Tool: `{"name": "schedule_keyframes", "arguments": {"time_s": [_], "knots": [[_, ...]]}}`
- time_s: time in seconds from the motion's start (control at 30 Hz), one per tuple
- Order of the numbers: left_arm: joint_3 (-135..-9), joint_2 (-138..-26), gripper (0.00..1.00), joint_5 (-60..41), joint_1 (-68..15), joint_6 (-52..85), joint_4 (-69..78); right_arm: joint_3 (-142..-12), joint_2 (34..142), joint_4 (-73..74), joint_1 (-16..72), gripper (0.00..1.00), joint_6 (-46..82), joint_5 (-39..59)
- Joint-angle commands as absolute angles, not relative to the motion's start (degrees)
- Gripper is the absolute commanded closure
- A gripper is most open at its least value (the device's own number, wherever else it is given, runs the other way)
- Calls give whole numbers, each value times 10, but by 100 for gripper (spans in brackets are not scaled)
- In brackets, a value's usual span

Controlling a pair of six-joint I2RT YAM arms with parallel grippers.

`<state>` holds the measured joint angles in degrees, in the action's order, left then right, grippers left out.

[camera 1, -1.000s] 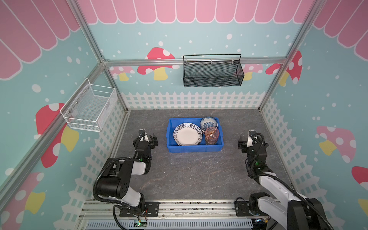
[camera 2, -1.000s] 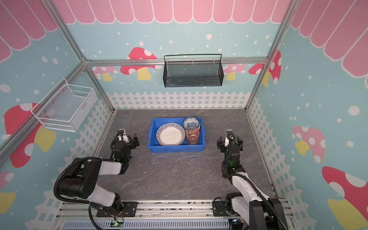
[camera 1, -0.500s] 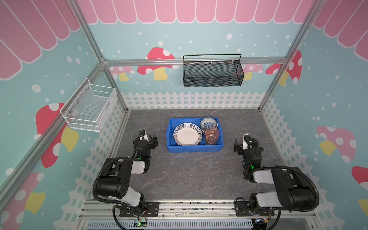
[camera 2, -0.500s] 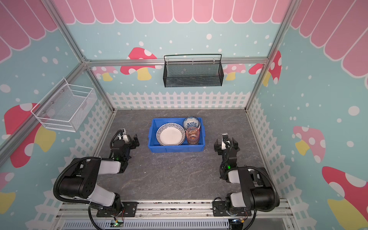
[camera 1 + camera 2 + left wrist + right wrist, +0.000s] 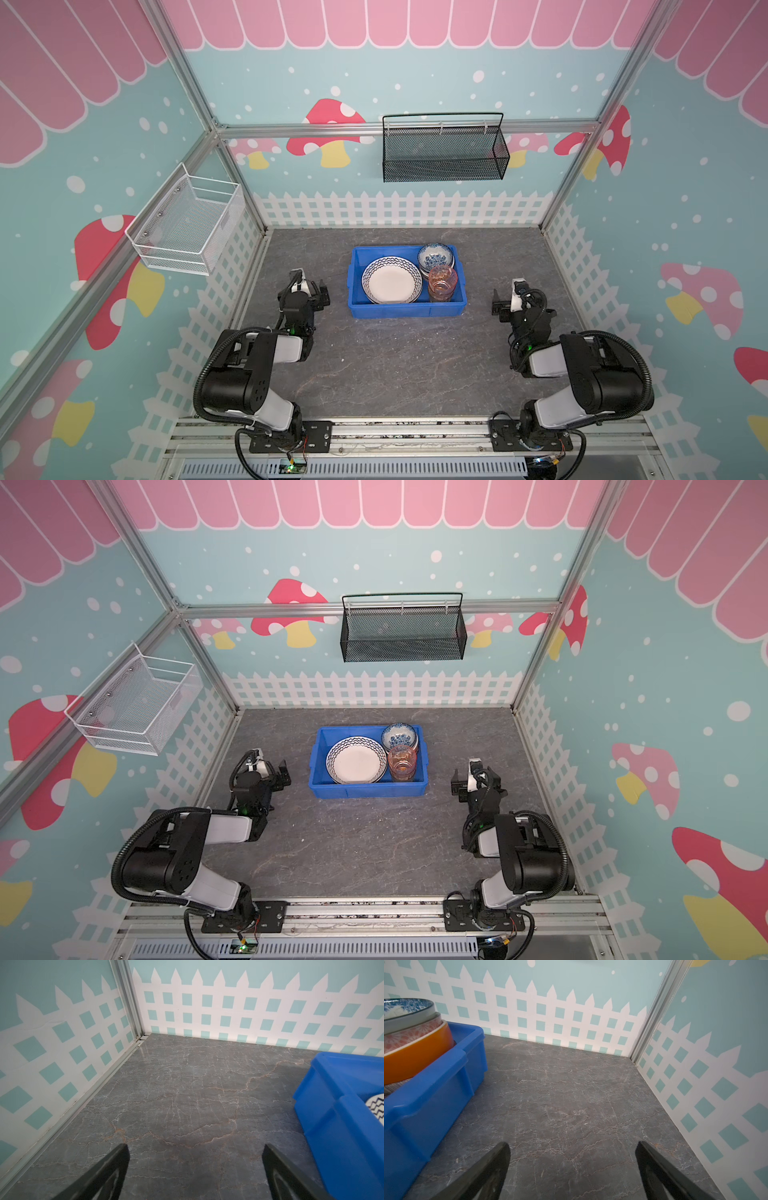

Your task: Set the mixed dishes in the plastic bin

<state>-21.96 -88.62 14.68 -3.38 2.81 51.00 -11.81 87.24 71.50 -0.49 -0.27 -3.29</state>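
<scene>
**Item 1.** Blue plastic bin [image 5: 405, 309], standing at the middle of the grey marble-pattern worktop [image 5: 395, 365], between the 2 arms. Contents:
- White zigzag-rimmed plate [image 5: 391, 284], lying flat in the left part of the bin.
- Stack of 3 small bowls [image 5: 435, 255] in the far right corner. The top bowl is blue-patterned. The right wrist view shows a pink-patterned bowl and an orange bowl beneath it.
- Translucent pink cup [image 5: 443, 282], upright, on the near side of the bowls and just right of the plate.

**Item 2.** Left tool [image 5: 311, 286], left of the bin and apart from it. Jaws spread wide, nothing between them.

**Item 3.** Right tool [image 5: 508, 297], right of the bin and apart from it. Jaws spread wide, nothing held.

**Fixtures.** Black mesh basket [image 5: 442, 153] on the far wall. White wire basket [image 5: 187, 226] on the left wall.
</scene>
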Motion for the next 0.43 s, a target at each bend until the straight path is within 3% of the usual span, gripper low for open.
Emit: {"name": "schedule_keyframes", "arguments": {"time_s": [0.0, 0.4], "knots": [[-227, -881, 0, 139, -31, 28, 505, -128, 874, 728, -7, 2, -10, 4], [-229, -882, 0, 133, -28, 30, 500, -124, 871, 729, -7, 2, -11, 6]]}}
